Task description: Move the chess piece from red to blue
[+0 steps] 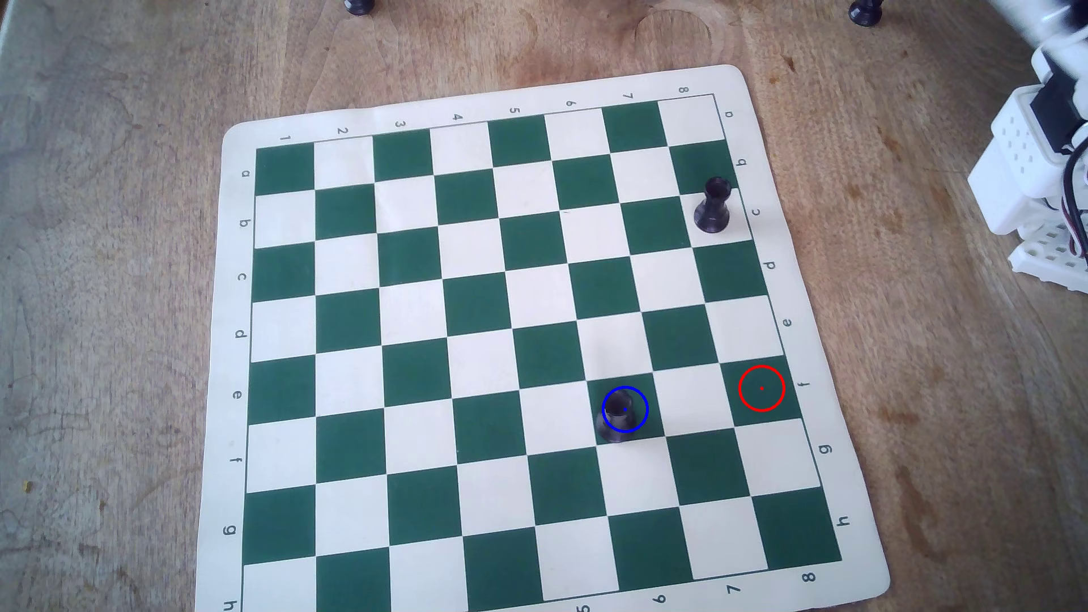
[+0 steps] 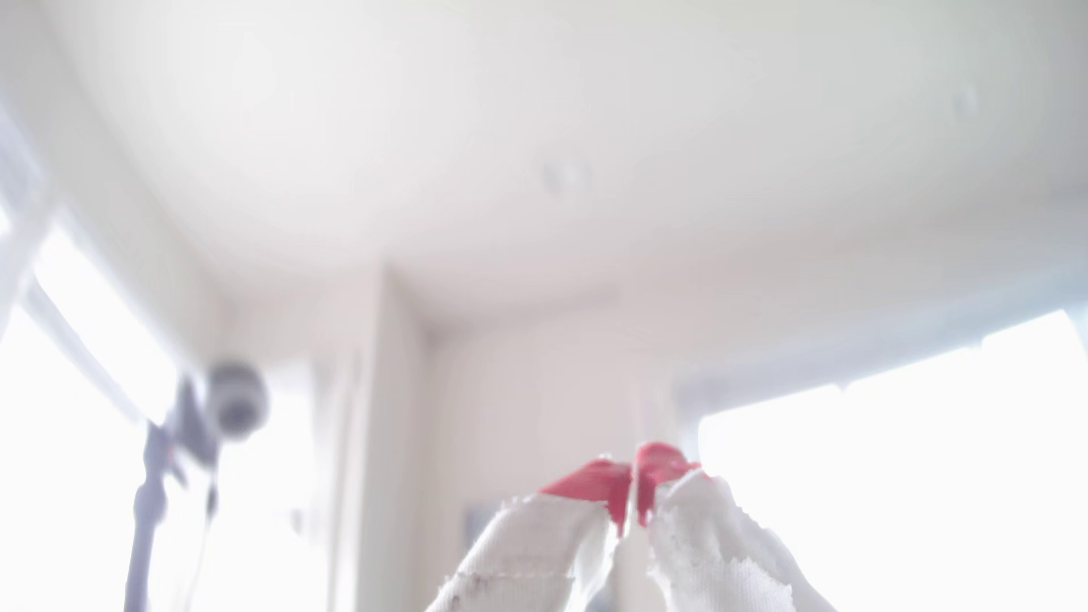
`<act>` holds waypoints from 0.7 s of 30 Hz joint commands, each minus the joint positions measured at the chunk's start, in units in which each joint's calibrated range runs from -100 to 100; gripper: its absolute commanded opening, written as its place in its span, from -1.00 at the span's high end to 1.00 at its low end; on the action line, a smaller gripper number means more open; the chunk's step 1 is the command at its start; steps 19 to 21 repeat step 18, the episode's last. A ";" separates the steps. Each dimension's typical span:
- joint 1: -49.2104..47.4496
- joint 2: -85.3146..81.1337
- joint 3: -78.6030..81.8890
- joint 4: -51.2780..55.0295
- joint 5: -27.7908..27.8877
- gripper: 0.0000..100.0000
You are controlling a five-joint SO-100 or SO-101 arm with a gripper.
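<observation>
In the overhead view a black chess piece (image 1: pixel 618 416) stands upright on a green square, inside the blue circle (image 1: pixel 625 409). The red circle (image 1: pixel 762 388) lies on a green square near the board's right edge, with no piece in it. A twin black piece (image 1: pixel 713 206) stands near the board's upper right. In the wrist view my gripper (image 2: pixel 633 476) points up at the ceiling, its red-tipped, white-wrapped fingers (image 2: pixel 594 482) together with nothing between them. Only the arm's white body (image 1: pixel 1036 170) shows at the right edge of the overhead view.
The green and white chessboard mat (image 1: pixel 235 353) lies on a wooden table. Two black chess pieces sit at the top edge of the overhead view. A camera on a stand (image 2: pixel 235 400) shows at the left of the wrist view.
</observation>
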 commanded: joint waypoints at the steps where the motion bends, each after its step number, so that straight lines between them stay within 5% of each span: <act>1: 1.85 0.39 0.99 -16.67 0.24 1.00; 9: 2.01 0.39 0.99 -35.10 1.17 1.00; 21: 2.48 0.39 0.99 -45.91 2.15 1.00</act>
